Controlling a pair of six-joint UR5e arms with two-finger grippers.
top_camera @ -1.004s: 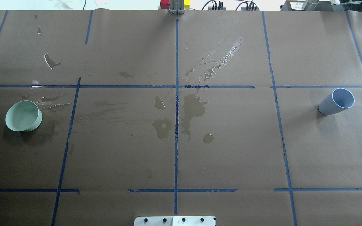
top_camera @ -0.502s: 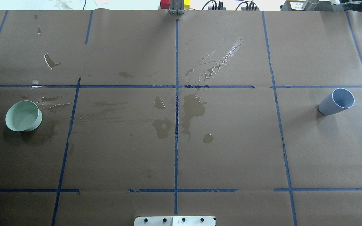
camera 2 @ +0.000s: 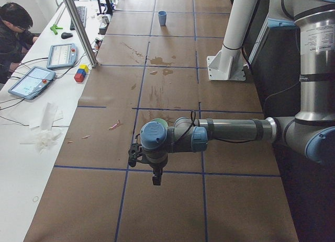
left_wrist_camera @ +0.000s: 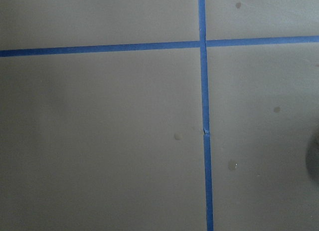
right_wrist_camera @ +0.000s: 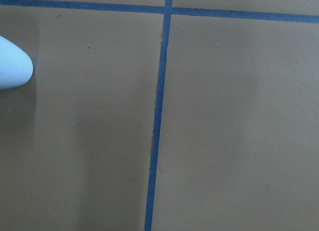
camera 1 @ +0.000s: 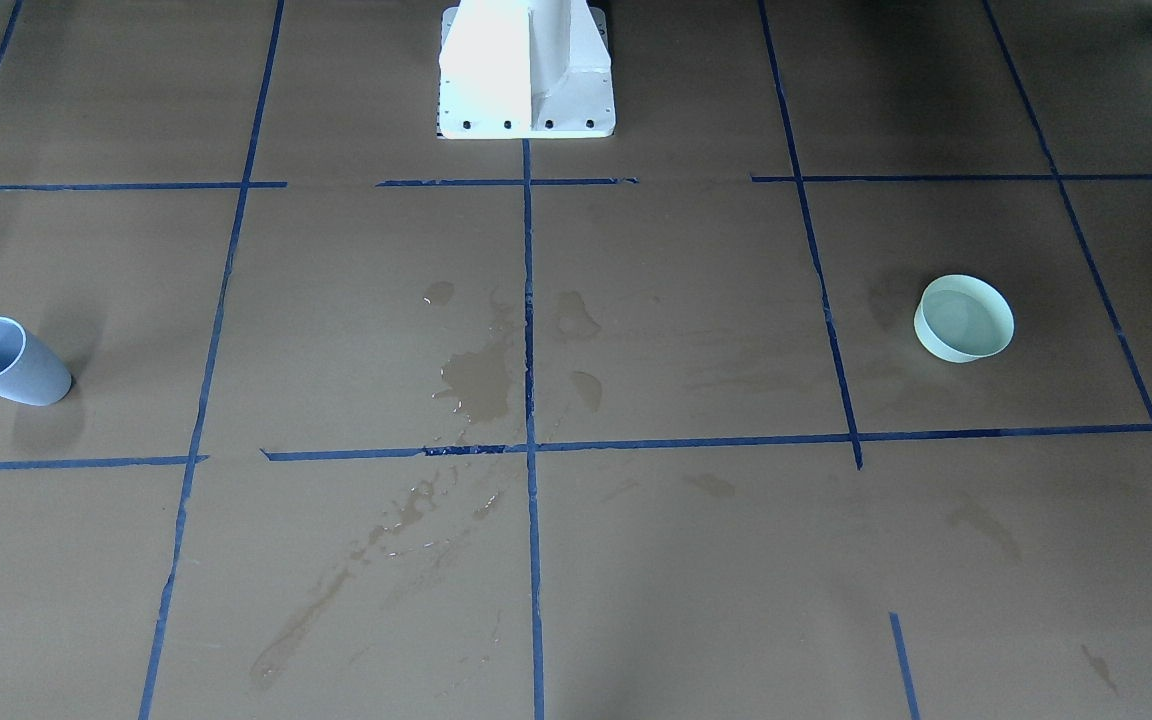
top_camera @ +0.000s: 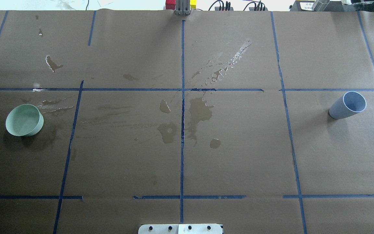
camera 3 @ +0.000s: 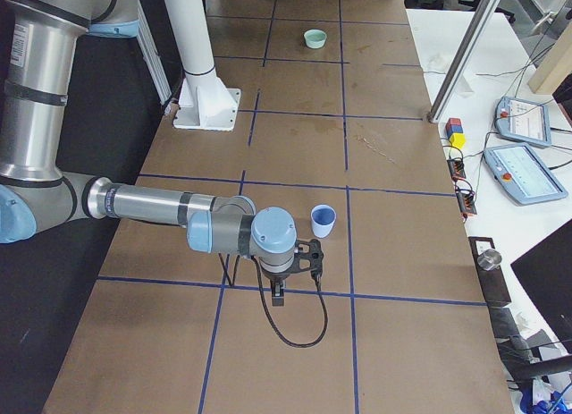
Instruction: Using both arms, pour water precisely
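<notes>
A pale green low cup stands on the brown paper at the table's left; its inside looks glossy, as if it holds the water. A pale blue taller cup stands at the far right. Both arms show only in the side views. The left arm reaches out low over the table, its gripper hanging just beside the green cup; it is open. The right arm's gripper hangs close beside the blue cup; it is also open. That cup's side shows in the right wrist view.
Dark wet stains spread over the paper's middle, with glossy droplets farther out. Blue tape lines grid the table. The white pedestal stands at the robot's side. A person, tablets and a metal post lie beyond the far edge.
</notes>
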